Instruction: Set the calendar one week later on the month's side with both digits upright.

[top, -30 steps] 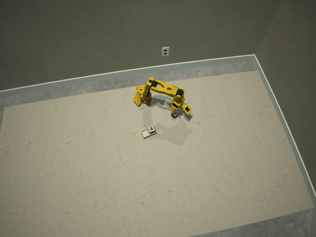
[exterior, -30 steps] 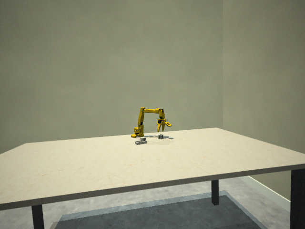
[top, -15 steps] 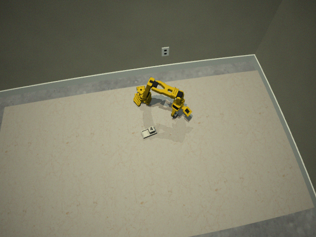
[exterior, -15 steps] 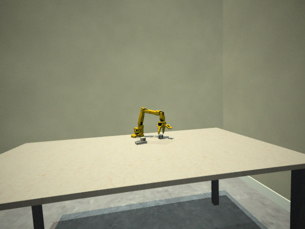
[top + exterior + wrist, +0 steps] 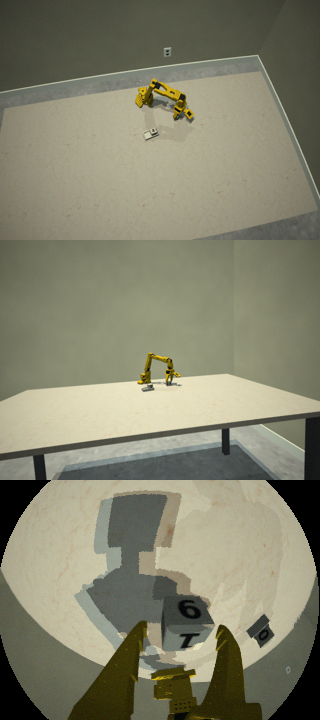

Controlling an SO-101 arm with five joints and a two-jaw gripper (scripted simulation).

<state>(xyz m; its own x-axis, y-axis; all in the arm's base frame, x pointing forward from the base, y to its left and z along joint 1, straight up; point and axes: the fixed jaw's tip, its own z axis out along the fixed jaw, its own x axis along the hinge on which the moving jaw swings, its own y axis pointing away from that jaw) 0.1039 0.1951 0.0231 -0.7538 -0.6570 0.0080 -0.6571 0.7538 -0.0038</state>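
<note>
A small white tray (image 5: 146,135) (image 5: 144,389) lies flat on the table in front of the arm's base. One grey cube (image 5: 154,130) (image 5: 149,386) stands in its right half with a 4 on top; its left half is bare. The second cube (image 5: 186,622) (image 5: 168,383) stands on the table to the right of the tray, outside it. In the wrist view it shows a 6 on top and a 1 on the near side. My gripper (image 5: 180,630) (image 5: 176,117) (image 5: 168,381) points down over this cube. Its fingers are partly open, one on each side of the cube, and not pressed on it.
The yellow arm's base (image 5: 142,98) (image 5: 144,379) stands behind the tray. A small grey cube with a black 0 (image 5: 260,632) shows at the right of the wrist view. The wide table (image 5: 232,400) stretches on all sides.
</note>
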